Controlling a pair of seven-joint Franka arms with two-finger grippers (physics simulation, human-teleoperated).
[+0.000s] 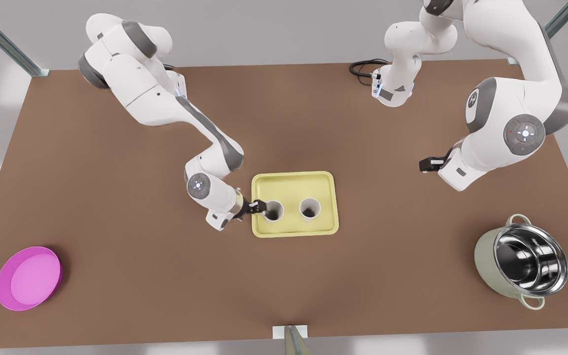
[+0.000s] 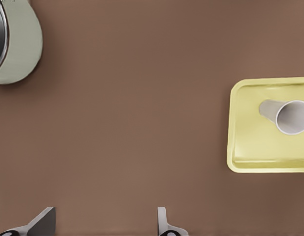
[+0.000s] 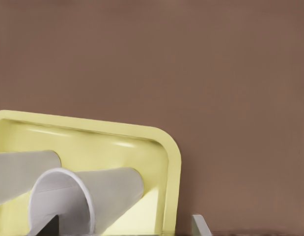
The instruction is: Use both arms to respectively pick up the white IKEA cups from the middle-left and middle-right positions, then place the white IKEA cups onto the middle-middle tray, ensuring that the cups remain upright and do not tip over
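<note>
Two white cups stand upright side by side on the pale yellow tray point(image 1: 293, 175) in the middle of the table. The arm on the front view's left reaches to the tray's edge. Its right gripper point(image 1: 260, 206) is open at the rim of the nearer cup point(image 1: 274, 211). In the right wrist view one finger point(image 3: 47, 227) sits at that cup's point(image 3: 107, 191) mouth and the other finger stands outside. The second cup point(image 1: 310, 209) stands free. My left gripper point(image 1: 422, 164) hangs open and empty, well off toward the front view's right; its fingers point(image 2: 41, 221) are spread over bare table.
A pale green steel-lined pot point(image 1: 521, 261) stands near the front right corner in the front view. A round magenta bowl point(image 1: 28, 278) lies near the front left corner. A black cable point(image 1: 362, 67) loops at the far edge.
</note>
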